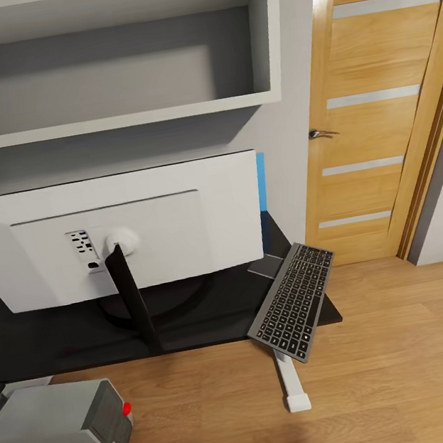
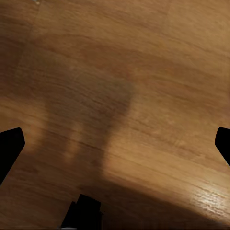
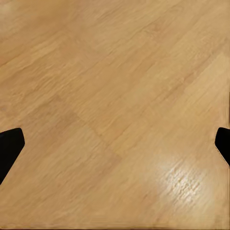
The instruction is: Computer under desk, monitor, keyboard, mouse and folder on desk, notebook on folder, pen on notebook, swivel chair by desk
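On desk (image 1: pixel 68 341) edge — keyboard (image 1: pixel 293 301) overhanging | both hands (image 2: pixel 115 143) (image 3: pixel 115 143) released — over floor (image 3: pixel 115 72)

We see the desk (image 1: pixel 68 341) with a matt black top and a white leg (image 1: pixel 292 383) of smooth painted metal, and on it the monitor (image 1: pixel 178 221) with a white, smooth plastic back. The keyboard (image 1: pixel 292 301) has a silver-grey metallic frame and dark matt keys. The floor (image 1: pixel 418 361) and the door (image 1: pixel 377 116) are light, slightly glossy wood, and the computer (image 1: pixel 61 428) looks like matt grey plastic.
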### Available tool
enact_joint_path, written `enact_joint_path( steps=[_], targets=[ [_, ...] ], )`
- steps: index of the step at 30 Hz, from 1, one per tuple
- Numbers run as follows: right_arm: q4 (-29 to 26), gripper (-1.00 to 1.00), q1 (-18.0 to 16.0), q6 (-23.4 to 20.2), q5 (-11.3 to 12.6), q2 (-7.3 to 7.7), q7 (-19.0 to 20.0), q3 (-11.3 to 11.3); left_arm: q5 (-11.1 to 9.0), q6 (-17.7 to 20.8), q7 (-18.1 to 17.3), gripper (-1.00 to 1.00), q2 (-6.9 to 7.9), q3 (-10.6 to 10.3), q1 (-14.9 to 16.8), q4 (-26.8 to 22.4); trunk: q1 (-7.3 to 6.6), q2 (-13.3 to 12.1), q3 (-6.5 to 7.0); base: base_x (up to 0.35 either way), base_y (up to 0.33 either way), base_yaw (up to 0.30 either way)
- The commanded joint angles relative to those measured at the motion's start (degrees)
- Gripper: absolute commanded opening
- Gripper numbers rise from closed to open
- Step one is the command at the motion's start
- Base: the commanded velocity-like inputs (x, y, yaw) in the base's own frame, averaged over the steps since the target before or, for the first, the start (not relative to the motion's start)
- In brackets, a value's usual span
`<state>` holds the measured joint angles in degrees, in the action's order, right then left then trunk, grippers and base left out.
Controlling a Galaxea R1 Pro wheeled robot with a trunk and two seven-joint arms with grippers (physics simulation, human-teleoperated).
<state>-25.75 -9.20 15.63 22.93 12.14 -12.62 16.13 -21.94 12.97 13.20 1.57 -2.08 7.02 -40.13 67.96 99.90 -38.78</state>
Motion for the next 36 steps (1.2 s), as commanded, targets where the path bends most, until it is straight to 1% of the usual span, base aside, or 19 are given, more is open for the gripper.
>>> enact_joint_path(
  steps=[1,5,6,8,9,12,13,14,17,19,20,21,22,25,29,36],
  targets=[
    [2.43,1.0,-0.03,1.72,-2.11,-0.12,1.36,-0.13,-0.48,-0.24,0.34,1.0,0.08,-0.17,0.01,3.53,-0.01,0.03,-0.05,0.0,0.0,0.0],
    [3.47,1.0,-0.03,2.24,-3.11,-0.27,3.12,-0.37,-0.49,-2.7,0.28,1.0,0.09,-0.13,0.01,6.86,-0.01,0.03,-0.05,0.0,0.0,0.0],
    [3.96,1.0,-0.03,2.36,-3.27,-0.35,3.63,-0.51,-0.53,-4.19,0.27,1.0,0.1,-0.13,0.01,8.09,-0.01,0.03,-0.05,0.0,0.0,0.0],
    [4.48,1.0,-0.03,2.44,-3.32,-0.47,3.94,-0.61,-0.57,-5.72,0.26,1.0,0.1,-0.13,0.01,9.31,-0.01,0.03,-0.05,0.0,0.0,0.0],
    [4.81,1.0,-0.03,2.44,-3.18,-0.59,4.01,-0.66,-0.58,-7.14,0.26,1.0,0.1,-0.12,0.01,10.44,-0.01,0.03,-0.05,0.0,0.0,0.0],
    [5.01,1.0,-0.03,2.41,-2.96,-0.85,3.85,-0.66,-0.57,-8.76,0.25,1.0,0.1,-0.12,0.01,11.67,-0.01,0.03,-0.05,0.0,0.0,0.0],
    [5.04,1.0,-0.03,2.41,-2.91,-1.02,3.81,-0.66,-0.57,-9.15,0.25,1.0,0.1,-0.12,0.01,11.94,-0.01,0.03,-0.05,0.0,0.0,0.0],
    [5.11,1.0,-0.03,2.4,-2.85,-1.68,3.73,-0.66,-0.56,-9.93,0.25,1.0,0.1,-0.12,0.01,12.59,-0.01,0.03,-0.05,0.0,0.0,0.0],
    [5.15,1.0,-0.03,2.39,-2.86,-2.52,3.69,-0.66,-0.56,-10.36,0.25,1.0,0.1,-0.16,0.01,13.03,-0.01,0.03,-0.05,0.0,0.0,0.0],
    [5.17,1.0,-0.03,2.46,-2.93,-3.42,3.62,-0.62,-0.53,-10.64,0.25,1.0,0.1,-0.19,0.01,13.58,-0.01,0.03,-0.05,0.0,0.0,0.0],
    [5.87,1.0,-0.03,2.56,-3.2,-4.3,3.57,-0.66,-0.39,-10.85,0.25,1.0,0.48,-0.26,0.01,14.18,-0.01,0.03,-0.09,0.0,-0.098,0.064],
    [6.46,1.0,-0.03,2.56,-3.19,-4.35,3.57,-0.68,-0.34,-10.85,0.25,1.0,0.51,-0.3,0.01,14.53,-0.01,0.03,-0.14,0.0,-0.203,0.106],
    [7.74,1.0,-0.03,2.62,-3.23,-4.4,3.57,-0.74,-0.17,-10.86,0.25,1.0,0.53,-0.43,0.01,15.95,-0.01,0.03,-0.21,0.0,-0.295,0.145],
    [8.04,1.0,-0.03,2.64,-3.24,-4.5,3.57,-0.75,-0.16,-10.86,0.25,1.0,0.54,-0.46,0.01,16.22,-0.01,0.03,-0.41,0.0,-0.305,0.15],
    [8.14,1.0,-0.03,2.71,-3.29,-5.02,3.57,-0.75,-0.19,-10.86,0.25,1.0,0.54,-0.47,0.01,16.29,-0.01,0.03,-0.69,-0.001,-0.312,0.154],
    [8.17,1.0,-0.03,3.26,-3.27,-5.23,3.57,-0.75,-0.2,-10.86,0.25,1.0,0.61,-0.43,0.01,16.31,-0.01,0.03,-1.19,-0.057,-0.311,0.155]
  ],
)
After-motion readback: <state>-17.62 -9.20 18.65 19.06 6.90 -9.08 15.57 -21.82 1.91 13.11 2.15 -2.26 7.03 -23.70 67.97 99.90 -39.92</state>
